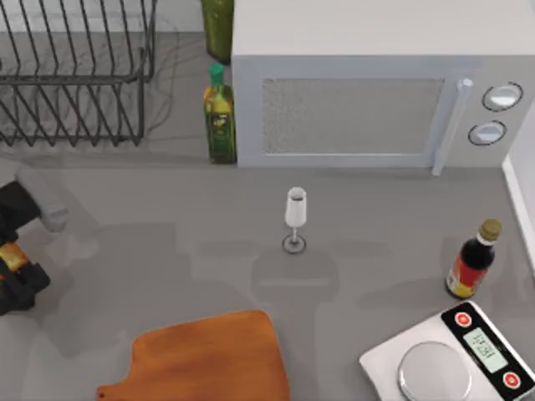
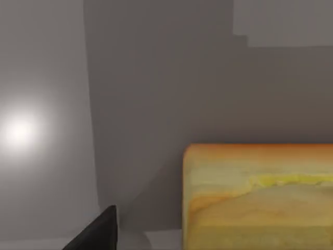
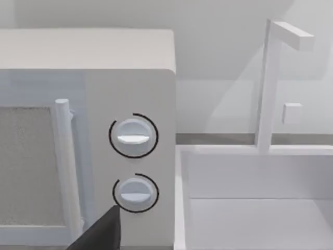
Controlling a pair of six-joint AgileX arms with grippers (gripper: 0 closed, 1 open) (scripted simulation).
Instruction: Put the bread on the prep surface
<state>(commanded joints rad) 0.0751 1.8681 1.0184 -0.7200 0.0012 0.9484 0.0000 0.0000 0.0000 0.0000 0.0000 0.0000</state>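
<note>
The left gripper (image 1: 17,271) sits at the counter's left edge, close over the bread (image 2: 260,198); its finger opening cannot be told. The wooden board (image 1: 209,359) lies bare at the counter's front edge, awaiting delivery.

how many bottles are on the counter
3: a green oil bottle with a yellow label left of the white microwave, a dark green bottle behind it, partly hidden, and a dark sauce bottle near the scale.
</note>
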